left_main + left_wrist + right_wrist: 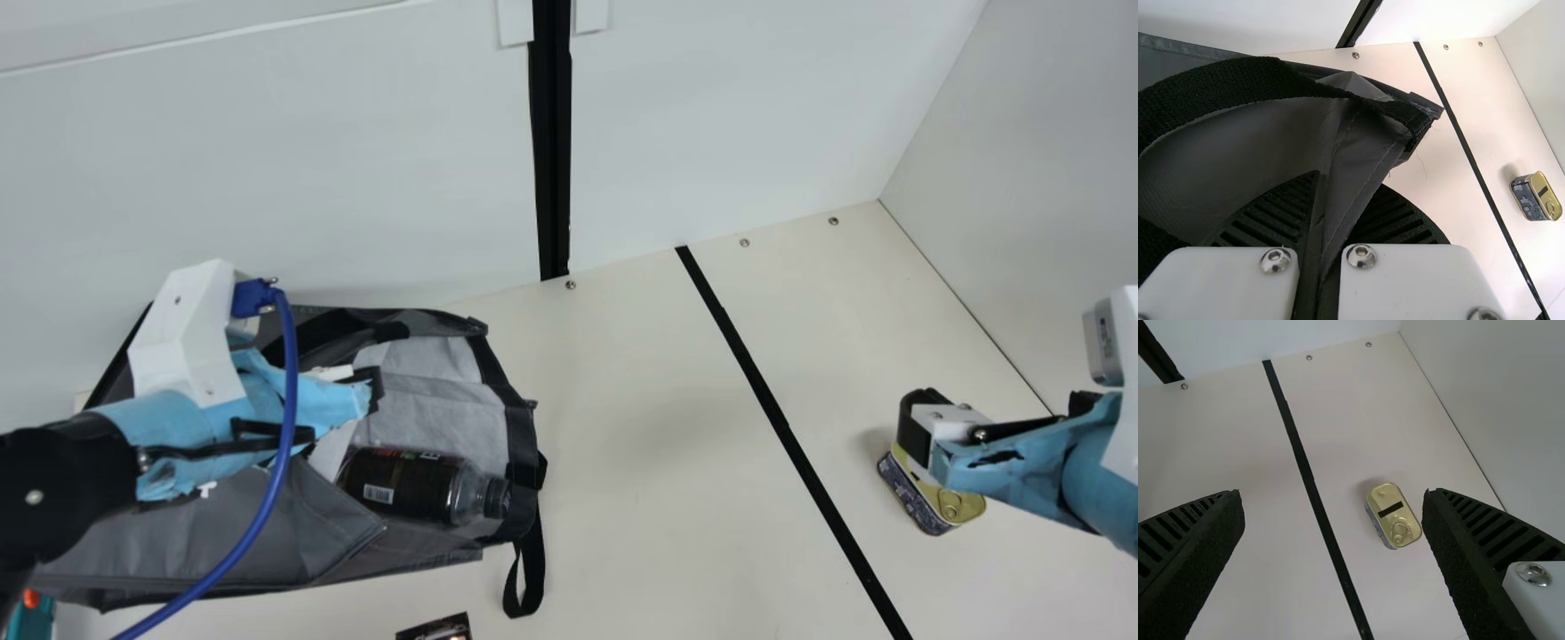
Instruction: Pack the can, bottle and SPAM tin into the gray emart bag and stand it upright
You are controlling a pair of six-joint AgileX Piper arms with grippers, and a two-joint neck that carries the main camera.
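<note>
Left gripper (375,388) pinched together, right gripper (916,425) well apart from it, fingers (1459,553) spread wide

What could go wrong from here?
The bottle lies on its side near the mouth of the bag, so it might roll out if tugged. The left gripper pinches a fold of cloth, which might slip. The open right gripper isn't centered over the tin; a finger might knock it.
</note>
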